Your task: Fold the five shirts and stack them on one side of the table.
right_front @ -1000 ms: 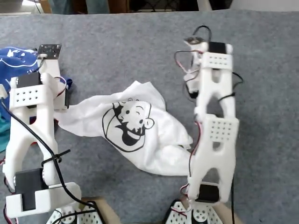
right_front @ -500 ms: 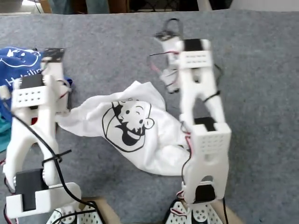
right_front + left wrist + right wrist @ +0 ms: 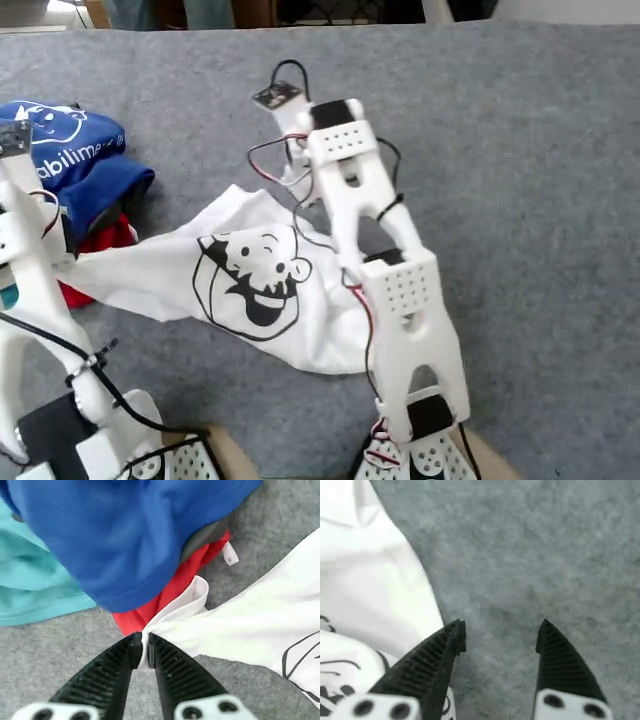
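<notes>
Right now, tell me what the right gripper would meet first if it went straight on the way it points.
The open right gripper would likely meet bare grey table cover first; the white shirt lies just beside one finger and might get brushed.

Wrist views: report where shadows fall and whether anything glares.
Left wrist view: the blue shirt overhangs and shades the red shirt beneath it; the white shirt is bright, but its folds show and nothing glares. Right wrist view: soft, even light on the grey table cover, with a faint shadow beside the open right pincer.
</notes>
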